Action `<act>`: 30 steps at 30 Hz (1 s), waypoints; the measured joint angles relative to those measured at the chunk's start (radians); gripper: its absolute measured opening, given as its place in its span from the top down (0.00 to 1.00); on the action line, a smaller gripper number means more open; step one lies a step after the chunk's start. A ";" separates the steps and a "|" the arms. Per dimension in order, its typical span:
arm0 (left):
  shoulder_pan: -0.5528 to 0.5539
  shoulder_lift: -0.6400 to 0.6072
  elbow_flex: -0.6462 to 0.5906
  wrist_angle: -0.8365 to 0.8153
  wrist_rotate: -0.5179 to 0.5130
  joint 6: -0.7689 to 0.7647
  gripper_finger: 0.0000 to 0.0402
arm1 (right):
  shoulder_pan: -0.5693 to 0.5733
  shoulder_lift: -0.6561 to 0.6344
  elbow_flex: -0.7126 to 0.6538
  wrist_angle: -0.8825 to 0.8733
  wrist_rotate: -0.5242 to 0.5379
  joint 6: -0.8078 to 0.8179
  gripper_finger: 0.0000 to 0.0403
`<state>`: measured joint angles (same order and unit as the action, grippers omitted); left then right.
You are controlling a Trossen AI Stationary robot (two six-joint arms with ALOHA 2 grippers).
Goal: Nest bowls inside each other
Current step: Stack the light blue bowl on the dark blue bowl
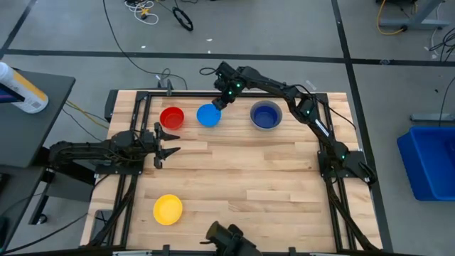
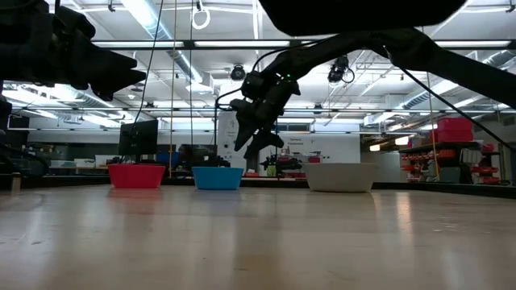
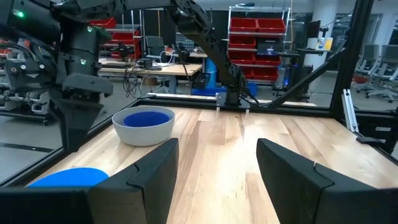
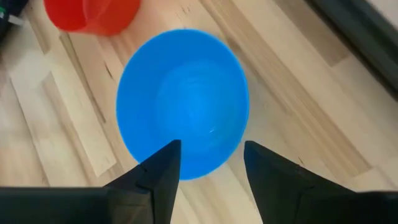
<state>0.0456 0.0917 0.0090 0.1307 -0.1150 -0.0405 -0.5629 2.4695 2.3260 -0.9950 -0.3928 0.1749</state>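
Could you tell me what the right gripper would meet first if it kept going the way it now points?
Most likely the light blue bowl. The right gripper hangs above it, pointing down, fingers open over its near rim. The red bowl lies off to the side, out of that line. Height above the bowl is unclear.

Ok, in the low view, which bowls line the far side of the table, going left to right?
Round red plastic bowl → round light blue plastic bowl, with the open right gripper above it → round grey plastic bowl, which the high view shows has a dark blue bowl nested inside.
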 joint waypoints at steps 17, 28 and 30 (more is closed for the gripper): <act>0.000 0.000 -0.001 -0.002 0.008 -0.010 0.44 | 0.013 0.005 -0.075 0.004 0.016 0.007 0.54; 0.000 0.000 -0.001 -0.004 0.014 -0.012 0.44 | 0.013 0.005 -0.102 0.008 -0.002 0.010 0.57; 0.000 0.000 -0.001 -0.004 0.014 -0.012 0.44 | 0.013 0.005 -0.102 0.009 0.000 0.013 0.58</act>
<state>0.0456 0.0917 0.0082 0.1266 -0.1013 -0.0528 -0.5495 2.4744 2.2242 -0.9859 -0.3929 0.1879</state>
